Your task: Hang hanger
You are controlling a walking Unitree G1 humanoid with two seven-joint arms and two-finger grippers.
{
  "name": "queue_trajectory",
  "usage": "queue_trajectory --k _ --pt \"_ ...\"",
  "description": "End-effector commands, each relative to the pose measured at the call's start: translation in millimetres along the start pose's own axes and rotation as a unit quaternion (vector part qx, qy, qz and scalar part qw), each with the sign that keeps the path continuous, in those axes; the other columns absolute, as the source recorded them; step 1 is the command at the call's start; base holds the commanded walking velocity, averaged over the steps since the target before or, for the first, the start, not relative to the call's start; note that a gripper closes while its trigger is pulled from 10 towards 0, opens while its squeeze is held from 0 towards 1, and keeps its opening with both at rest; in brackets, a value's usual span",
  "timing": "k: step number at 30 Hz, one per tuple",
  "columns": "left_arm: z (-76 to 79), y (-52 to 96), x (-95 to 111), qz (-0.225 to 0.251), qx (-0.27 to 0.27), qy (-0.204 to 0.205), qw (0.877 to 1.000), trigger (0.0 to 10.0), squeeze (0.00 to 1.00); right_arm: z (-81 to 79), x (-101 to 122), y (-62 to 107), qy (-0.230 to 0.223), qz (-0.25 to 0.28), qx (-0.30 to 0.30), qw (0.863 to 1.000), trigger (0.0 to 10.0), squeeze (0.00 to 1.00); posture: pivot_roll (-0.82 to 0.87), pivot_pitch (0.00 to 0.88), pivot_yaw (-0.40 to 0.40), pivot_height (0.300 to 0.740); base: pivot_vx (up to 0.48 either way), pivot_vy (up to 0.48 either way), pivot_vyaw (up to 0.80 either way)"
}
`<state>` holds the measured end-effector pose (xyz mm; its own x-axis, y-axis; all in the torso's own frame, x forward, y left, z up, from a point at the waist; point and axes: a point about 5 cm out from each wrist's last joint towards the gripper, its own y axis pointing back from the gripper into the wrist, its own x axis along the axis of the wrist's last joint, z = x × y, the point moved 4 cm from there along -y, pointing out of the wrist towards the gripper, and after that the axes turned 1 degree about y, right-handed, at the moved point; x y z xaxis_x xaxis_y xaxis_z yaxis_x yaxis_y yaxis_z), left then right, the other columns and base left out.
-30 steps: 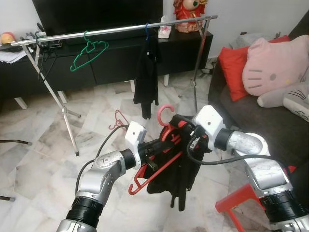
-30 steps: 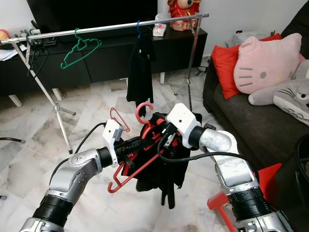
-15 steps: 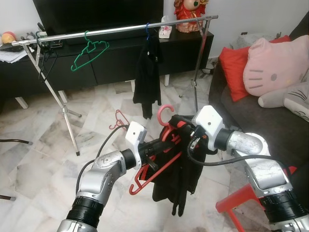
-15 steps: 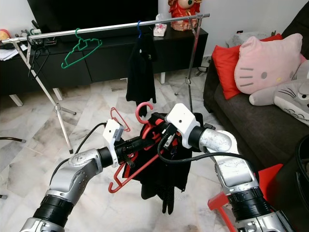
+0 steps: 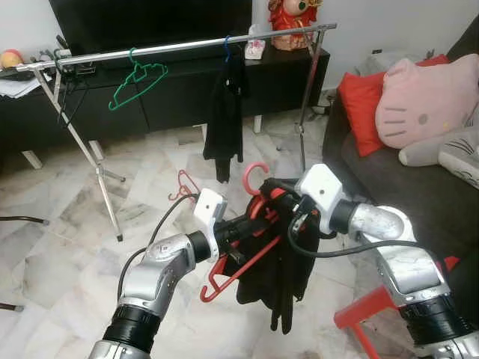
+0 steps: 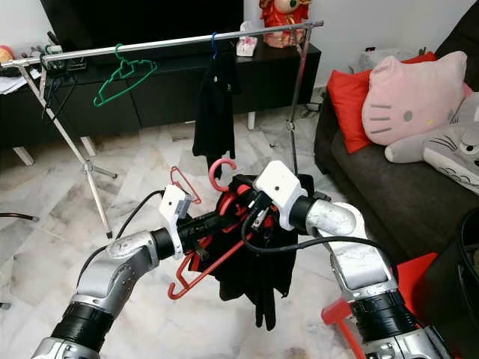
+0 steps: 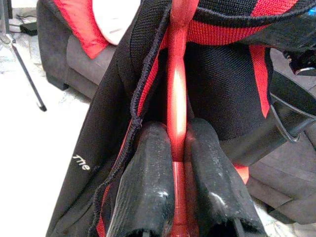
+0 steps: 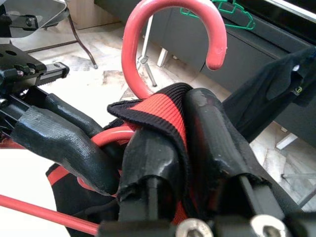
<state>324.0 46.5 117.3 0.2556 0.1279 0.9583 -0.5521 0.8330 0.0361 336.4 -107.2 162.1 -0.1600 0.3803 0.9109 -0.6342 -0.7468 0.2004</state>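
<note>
Here the red hanger [image 5: 241, 250] hangs in mid-air in front of the robot, carried between both arms, with a black and red garment [image 5: 278, 273] draped on it and its pink hook [image 8: 170, 37] pointing up. The left gripper [image 7: 177, 163] has its fingers closed tight on the hanger's thin red bar, the rod pinched between the two pads. The right gripper [image 8: 180, 143] has its fingers closed on the garment's collar band just under the hook, so the cloth sits between the two pads. The hanger looks light and stiff, but smooth plastic may turn in the grip; the knit garment is soft, hangs loose below, and will likely swing and drag the load to one side. A hold near the neck, close under the hook, seems best for steering the hook over the rail. The metal clothes rail [image 5: 179, 45] stands well apart ahead, bearing a green hanger [image 5: 137, 81] and a dark garment [image 5: 224, 112]. A sofa with cushions [image 5: 419, 105] lies to the right.
</note>
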Motion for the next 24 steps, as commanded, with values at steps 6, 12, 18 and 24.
queue_trajectory --k 6,12,18,24 --pt "5.8 -4.9 8 0.013 -0.013 -0.005 1.0 10.0 0.0 -14.7 10 -7.2 0.018 0.017 0.035 0.999 10.0 1.0 -0.11 0.016 0.02 0.74 0.0 0.0 0.0" --pt "2.5 -4.7 11 0.022 -0.004 -0.006 1.0 10.0 0.0 -19.7 8 -5.9 0.026 0.008 0.048 0.998 10.0 1.0 -0.11 0.017 0.019 0.74 0.0 0.0 0.0" --pt "-0.2 -6.4 16 0.038 0.007 -0.004 0.999 10.0 0.0 -30.1 5 -3.2 0.032 -0.004 0.067 0.997 10.0 1.0 -0.12 0.017 0.021 0.74 0.0 0.0 0.0" --pt "-2.2 -6.4 19 0.044 0.012 -0.004 0.999 10.0 0.0 -41.9 -2 -1.5 0.036 -0.023 0.083 0.996 10.0 1.0 -0.12 0.018 0.019 0.74 0.0 0.0 0.0"
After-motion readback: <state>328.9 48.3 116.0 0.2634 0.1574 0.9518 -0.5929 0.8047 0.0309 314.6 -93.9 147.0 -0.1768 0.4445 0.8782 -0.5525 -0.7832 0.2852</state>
